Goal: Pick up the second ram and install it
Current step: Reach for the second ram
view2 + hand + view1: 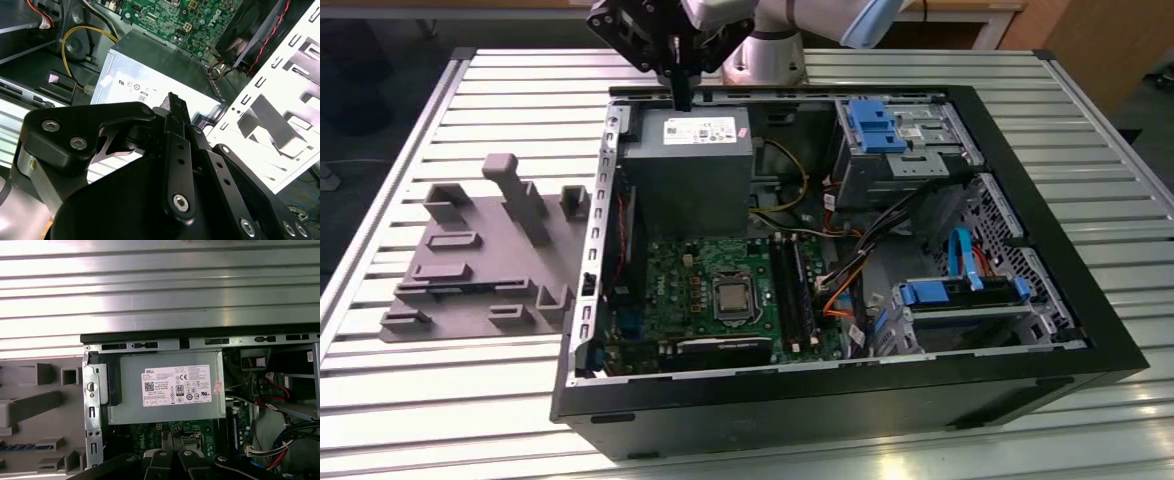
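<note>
My gripper [680,98] hangs shut above the back edge of the open computer case [1067,300], over the grey power supply [683,165]. Nothing is between its fingers [172,105]. In the first wrist view the fingertips [169,440] show in front of the green circuit board [150,432]. A thin bluish strip with a row of chips, which looks like the second ram [25,446], lies in a slot of the grey holder plate [467,260] at the exterior view's left of the case, well away from the gripper. The long black sockets [790,290] run beside the processor socket [734,298].
The case stands on a ribbed metal table [480,400]. Blue drive brackets [874,125] and a second blue bracket [961,293] sit in the exterior view's right half of the case, with orange and black cables [847,275] between them. Upright posts [520,195] rise from the holder plate.
</note>
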Tool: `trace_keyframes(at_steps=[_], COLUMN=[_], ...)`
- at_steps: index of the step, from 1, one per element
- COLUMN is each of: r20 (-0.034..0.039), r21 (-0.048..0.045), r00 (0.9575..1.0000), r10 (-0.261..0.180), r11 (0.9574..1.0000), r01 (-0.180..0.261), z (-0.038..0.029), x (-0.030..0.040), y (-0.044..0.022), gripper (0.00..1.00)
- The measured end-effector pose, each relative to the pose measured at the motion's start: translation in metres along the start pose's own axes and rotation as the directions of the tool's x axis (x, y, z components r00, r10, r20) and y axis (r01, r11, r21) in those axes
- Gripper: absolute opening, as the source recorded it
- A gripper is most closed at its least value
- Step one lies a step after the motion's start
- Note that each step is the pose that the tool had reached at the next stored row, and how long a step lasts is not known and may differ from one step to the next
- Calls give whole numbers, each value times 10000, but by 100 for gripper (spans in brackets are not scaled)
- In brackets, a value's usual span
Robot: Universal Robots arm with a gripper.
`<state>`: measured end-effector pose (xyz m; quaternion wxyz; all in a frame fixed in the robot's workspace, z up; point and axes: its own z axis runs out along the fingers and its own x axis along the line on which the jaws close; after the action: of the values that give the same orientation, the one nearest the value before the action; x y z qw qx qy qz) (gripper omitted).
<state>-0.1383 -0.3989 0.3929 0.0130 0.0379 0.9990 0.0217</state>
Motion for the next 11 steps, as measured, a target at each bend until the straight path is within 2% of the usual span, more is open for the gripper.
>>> trace_keyframes(at_steps=[11], r20=[-1], r21=[0], r00=[10000], r10=[0], r11=[10000], r01=[0], z=[2], x=[24], y=[-2], gripper=[11])
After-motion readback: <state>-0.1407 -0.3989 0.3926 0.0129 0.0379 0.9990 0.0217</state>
